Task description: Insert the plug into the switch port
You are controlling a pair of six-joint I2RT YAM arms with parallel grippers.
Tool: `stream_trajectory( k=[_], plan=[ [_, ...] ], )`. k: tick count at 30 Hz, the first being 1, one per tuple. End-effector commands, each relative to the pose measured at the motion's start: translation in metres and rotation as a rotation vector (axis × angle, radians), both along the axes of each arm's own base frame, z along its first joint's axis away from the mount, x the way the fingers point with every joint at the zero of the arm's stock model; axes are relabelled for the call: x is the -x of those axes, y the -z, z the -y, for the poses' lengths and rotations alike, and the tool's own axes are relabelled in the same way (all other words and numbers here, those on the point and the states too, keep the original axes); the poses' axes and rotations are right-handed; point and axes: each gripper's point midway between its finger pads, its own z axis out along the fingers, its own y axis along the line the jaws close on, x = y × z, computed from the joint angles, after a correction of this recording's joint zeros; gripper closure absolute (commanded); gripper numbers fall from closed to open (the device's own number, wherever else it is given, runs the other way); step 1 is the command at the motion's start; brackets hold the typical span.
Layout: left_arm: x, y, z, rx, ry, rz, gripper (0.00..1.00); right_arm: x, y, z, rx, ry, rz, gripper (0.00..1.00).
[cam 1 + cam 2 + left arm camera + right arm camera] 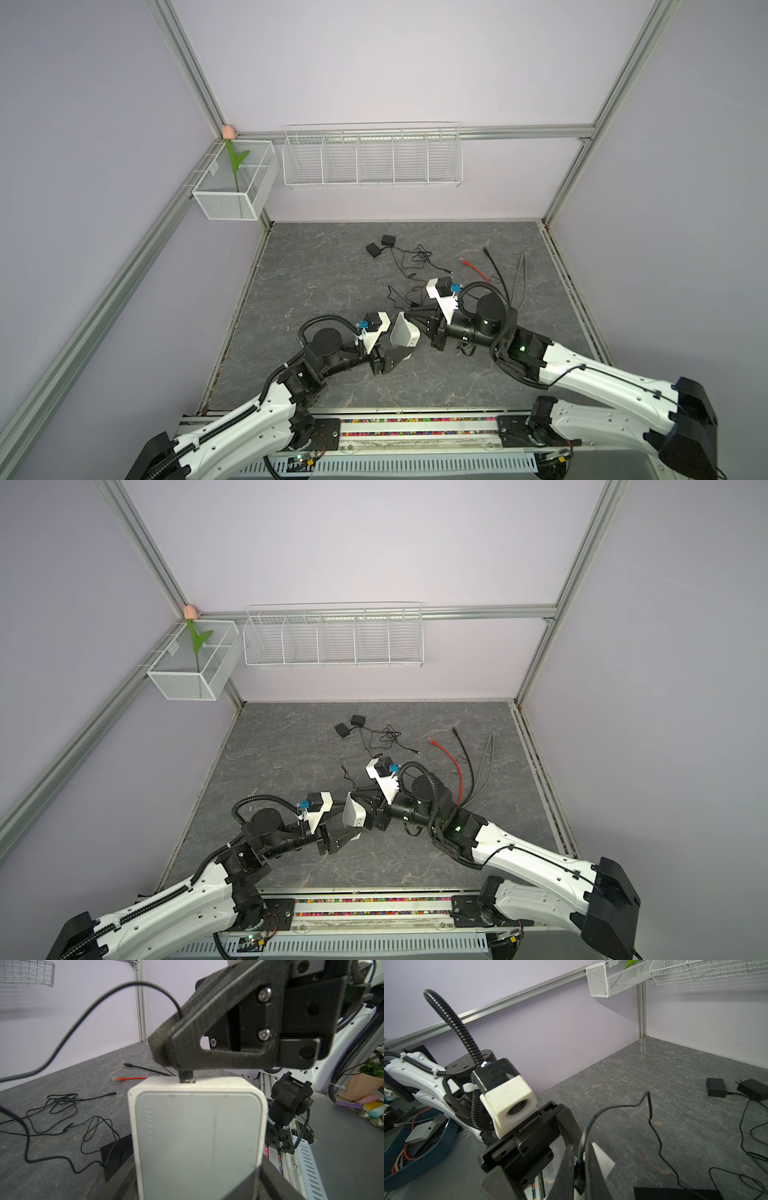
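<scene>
Plug (pixel 187 1078) is sitting nose-down against the upper edge of the white switch (pixel 197 1136), centre of the left wrist view. Its metal collar is touching the housing; can't tell how deep it's going into the port. Right gripper (pixel 579 1151) is pinching the plug body, fingers (pixel 593 1167) squeezing together on it. The black cable (pixel 83 1016) is arcing off toward the upper left of the left wrist view and trailing down onto the tabletop (pixel 332 282).

Left gripper (pixel 402 352) is clamping the switch by its lower end, fingers spanning the housing width, holding it tilted off the tabletop. In both top views the two grippers are meeting nose to nose at lower centre, switch between them.

Two black power adapters (pixel 374 251) are lying side by side at upper centre of the tabletop, thin leads tangling just below them. Red patch cable (pixel 478 271) is lying to the right, grey cables (pixel 517 278) near it. White wire rack (pixel 372 156) and mesh basket (pixel 232 183) are hanging on the walls toward the upper left.
</scene>
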Motion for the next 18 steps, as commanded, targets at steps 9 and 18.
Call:
stream_trajectory(
  k=[9, 18],
  plan=[
    [0.004, -0.069, -0.010, 0.177, -0.023, 0.166, 1.00, 0.007, 0.062, -0.005, 0.176, -0.017, -0.121, 0.94],
    [0.005, -0.086, -0.016, 0.228, -0.046, 0.218, 1.00, 0.009, 0.077, -0.013, 0.217, -0.046, -0.184, 0.94]
  ],
)
